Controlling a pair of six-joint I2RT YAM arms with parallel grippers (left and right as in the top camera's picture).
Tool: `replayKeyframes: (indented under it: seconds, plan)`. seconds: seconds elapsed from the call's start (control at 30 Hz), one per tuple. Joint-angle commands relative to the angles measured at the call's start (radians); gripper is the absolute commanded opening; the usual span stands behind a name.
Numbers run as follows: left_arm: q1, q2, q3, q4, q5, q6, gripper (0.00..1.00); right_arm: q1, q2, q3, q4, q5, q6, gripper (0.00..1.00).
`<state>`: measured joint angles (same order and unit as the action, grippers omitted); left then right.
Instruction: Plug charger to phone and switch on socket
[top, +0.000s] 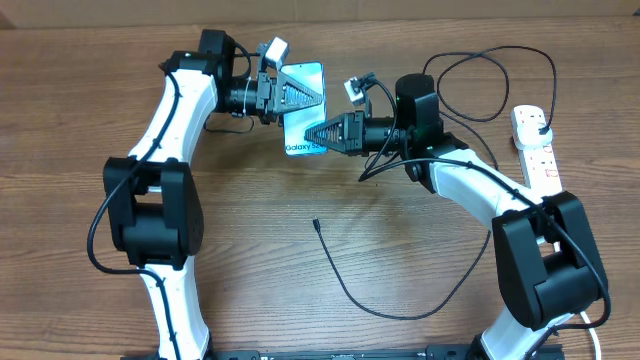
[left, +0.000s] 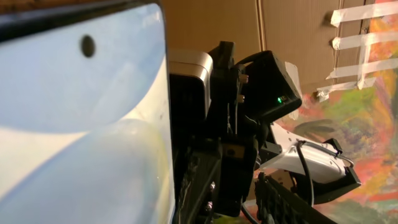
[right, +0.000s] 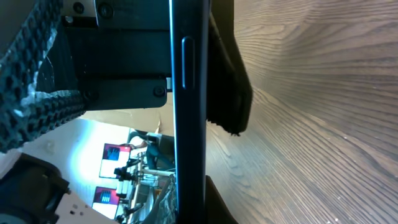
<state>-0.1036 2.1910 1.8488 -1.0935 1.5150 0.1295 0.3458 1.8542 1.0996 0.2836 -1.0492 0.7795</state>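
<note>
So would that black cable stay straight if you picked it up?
Probably not: the charger lies in a loose curve, so it likely flops and dangles. It looks thin, so probably light and easy to drag.

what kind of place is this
Probably a robotics lab or workshop: two white-and-black robot arms work over a brown wooden table carrying a white power strip with red markings, and brown cardboard panels with tape strips stand behind.
</note>
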Motion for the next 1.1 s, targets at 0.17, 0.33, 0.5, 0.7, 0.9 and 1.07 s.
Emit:
replayKeyframes:
  seconds: [0.17,0.33,0.5,0.7,0.9,1.07]
  plan:
    - [0.011,-0.086,0.041,-0.005,0.066,-0.026,0.64,-0.031,-0.009,0.008,0.114,0.035,0.122,0.04]
    - [0.03,-0.086,0.041,-0.005,0.066,-0.026,0.69,-0.036,-0.009,0.008,0.13,0.041,0.138,0.04]
    - [0.032,-0.086,0.041,-0.005,0.066,-0.026,0.66,-0.044,-0.009,0.008,0.143,0.046,0.161,0.04]
    - [0.032,-0.086,0.041,0.004,0.066,-0.026,0.59,-0.05,-0.009,0.008,0.156,0.034,0.182,0.04]
    - [0.032,-0.086,0.041,0.062,0.066,-0.079,0.53,-0.047,-0.009,0.008,0.153,0.026,0.183,0.04]
    - [0.032,-0.086,0.041,0.119,0.066,-0.135,0.51,-0.036,-0.009,0.008,0.153,0.007,0.202,0.04]
